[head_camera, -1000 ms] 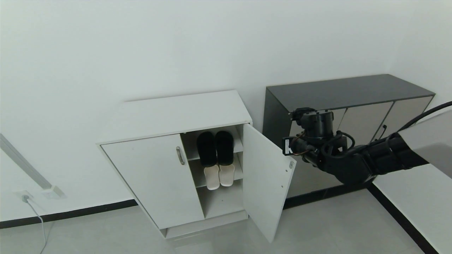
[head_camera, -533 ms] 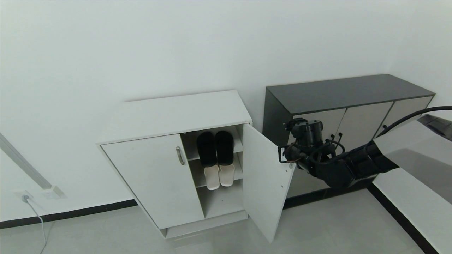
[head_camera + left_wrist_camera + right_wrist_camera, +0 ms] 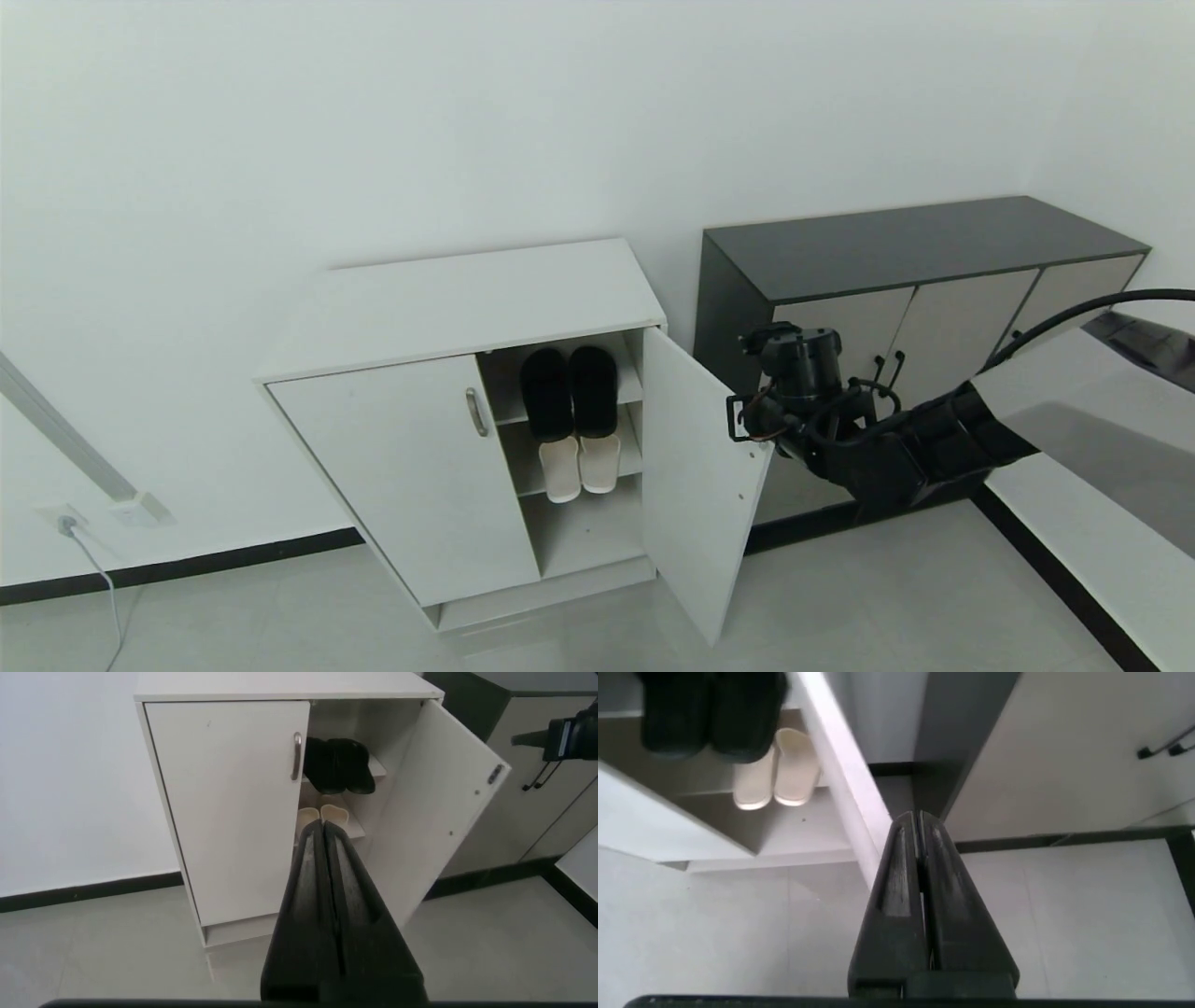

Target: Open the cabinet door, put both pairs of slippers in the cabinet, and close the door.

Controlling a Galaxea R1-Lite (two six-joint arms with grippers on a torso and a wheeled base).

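Right end effector (image 3: 739,418) neared cabinet door (image 3: 695,476); wrist view shows fingers (image 3: 901,859) together.

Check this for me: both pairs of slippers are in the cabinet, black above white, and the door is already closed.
Wrong on the door. The head view shows the cabinet door standing open, with the right gripper by its outer edge. The rest holds: the black slippers sit above the white slippers, both inside the cabinet.

Head view from above, wrist views nearer and lower, all toward the open cabinet (image 3: 467,299).
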